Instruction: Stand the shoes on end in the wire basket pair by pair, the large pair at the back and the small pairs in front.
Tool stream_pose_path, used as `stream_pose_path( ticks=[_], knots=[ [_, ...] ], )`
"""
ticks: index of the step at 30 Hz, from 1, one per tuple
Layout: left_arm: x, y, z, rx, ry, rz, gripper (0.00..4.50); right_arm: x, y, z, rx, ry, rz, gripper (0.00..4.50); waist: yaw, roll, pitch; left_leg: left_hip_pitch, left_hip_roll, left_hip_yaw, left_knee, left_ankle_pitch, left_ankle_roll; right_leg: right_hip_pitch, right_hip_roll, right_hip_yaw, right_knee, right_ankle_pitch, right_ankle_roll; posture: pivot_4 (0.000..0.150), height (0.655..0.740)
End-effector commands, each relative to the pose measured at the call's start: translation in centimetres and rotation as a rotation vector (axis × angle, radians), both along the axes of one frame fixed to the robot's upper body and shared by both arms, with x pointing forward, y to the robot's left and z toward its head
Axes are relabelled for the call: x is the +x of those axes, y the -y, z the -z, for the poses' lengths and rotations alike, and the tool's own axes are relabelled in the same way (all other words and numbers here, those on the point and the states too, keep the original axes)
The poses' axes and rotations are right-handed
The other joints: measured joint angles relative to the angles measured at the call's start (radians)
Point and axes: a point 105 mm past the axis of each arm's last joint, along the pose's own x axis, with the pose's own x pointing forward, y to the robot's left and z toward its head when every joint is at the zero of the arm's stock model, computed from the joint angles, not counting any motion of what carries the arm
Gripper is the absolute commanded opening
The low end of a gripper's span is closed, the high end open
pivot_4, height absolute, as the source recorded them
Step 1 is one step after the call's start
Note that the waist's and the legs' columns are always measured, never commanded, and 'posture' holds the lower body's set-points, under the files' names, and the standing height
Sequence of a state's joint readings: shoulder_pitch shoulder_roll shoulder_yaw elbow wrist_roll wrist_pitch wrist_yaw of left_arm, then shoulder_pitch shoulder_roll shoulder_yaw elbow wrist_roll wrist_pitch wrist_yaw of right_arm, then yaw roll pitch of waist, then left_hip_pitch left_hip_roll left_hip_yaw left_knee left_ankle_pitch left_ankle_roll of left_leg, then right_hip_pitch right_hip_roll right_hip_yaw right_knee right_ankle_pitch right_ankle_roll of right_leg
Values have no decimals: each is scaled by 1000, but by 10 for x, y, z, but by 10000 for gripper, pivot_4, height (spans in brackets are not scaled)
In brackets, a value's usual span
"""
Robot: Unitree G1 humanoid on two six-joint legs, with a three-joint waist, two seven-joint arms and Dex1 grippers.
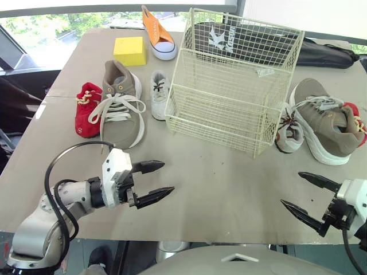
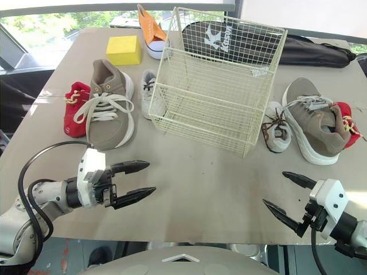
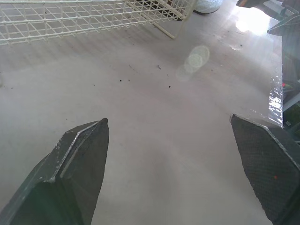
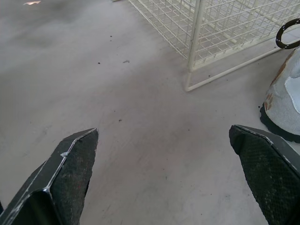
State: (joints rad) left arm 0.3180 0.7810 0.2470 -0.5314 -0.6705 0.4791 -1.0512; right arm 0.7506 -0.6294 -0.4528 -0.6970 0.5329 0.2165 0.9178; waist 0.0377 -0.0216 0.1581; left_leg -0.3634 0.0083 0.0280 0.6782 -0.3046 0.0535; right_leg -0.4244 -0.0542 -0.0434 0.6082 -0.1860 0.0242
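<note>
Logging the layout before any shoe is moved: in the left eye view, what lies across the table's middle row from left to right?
small red shoe → left large taupe shoe → small grey shoe → wire basket → brown-laced small shoe → right large taupe shoe

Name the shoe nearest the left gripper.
The large tan shoe left of the basket: its toe comes closest to the left gripper, while the red shoe and small grey shoe beside it lie farther back.
</note>
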Motion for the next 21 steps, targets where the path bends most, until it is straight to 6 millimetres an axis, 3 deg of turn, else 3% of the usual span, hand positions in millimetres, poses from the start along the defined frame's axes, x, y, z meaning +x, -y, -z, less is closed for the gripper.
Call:
stream_pose_path(
  ticks=[1,4,10,14,21],
  knots=[
    [6,7,-14,-29,62,27,45000,8,-10,-16,9,77,-9,44228,0,0,0,0,0,0,0,0,0,0,0,0,0,0,0,1500,7400],
    [11,22,-34,-122,126,80,45000,21,-37,-36,1,155,-60,44228,0,0,0,-1,0,0,0,0,0,-1,0,0,0,0,0,1500,7400],
    [2,30,-46,-130,191,213,45000,2,-76,-75,0,113,-359,44228,0,-1,-1,-1,0,1,0,0,0,0,1,0,0,0,0,1500,7400],
    [2,25,-51,-141,203,229,45000,28,-85,-96,-59,184,-366,44228,-6,-2,-1,-1,0,4,1,0,1,0,0,0,-1,0,0,1500,7400],
    [2,33,-54,-153,232,236,45000,78,-95,-92,-165,156,-316,44228,0,-3,0,-2,0,3,1,0,1,-1,0,0,-1,0,0,1500,7400]
  ],
)
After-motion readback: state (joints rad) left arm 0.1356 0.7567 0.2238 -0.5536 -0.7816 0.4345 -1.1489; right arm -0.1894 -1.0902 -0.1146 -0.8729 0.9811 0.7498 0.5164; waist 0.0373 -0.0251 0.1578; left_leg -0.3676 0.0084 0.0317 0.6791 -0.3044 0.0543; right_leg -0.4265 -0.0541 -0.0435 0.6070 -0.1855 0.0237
